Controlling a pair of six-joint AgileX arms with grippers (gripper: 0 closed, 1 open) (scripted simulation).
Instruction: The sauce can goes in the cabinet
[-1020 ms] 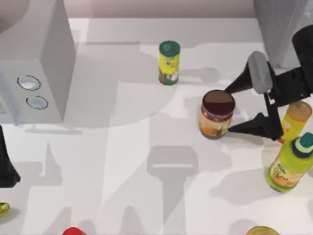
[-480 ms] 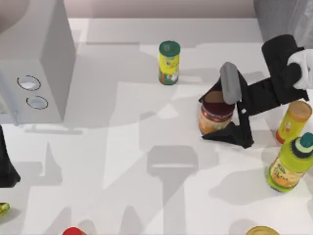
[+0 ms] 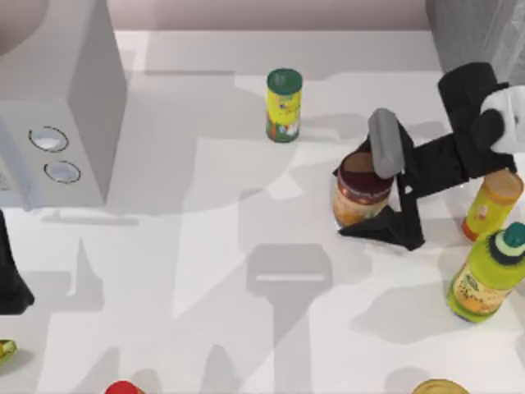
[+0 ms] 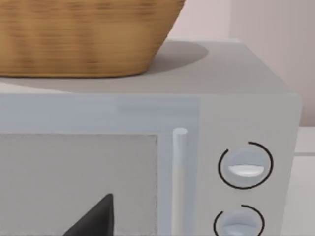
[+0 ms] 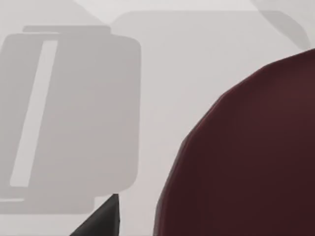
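While upright on the table [image 3: 213, 271], the sauce can [image 3: 359, 190] sits straddled, not yet clamped, by the right tool [image 3: 361, 197].

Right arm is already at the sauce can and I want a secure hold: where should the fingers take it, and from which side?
Grip the sauce can across its orange label, below the red rim, coming from the table's right, where the right gripper already straddles it. It stands upright, a squat wide cylinder, so opposite sides suit the fingers best. The left arm is parked at the left edge.
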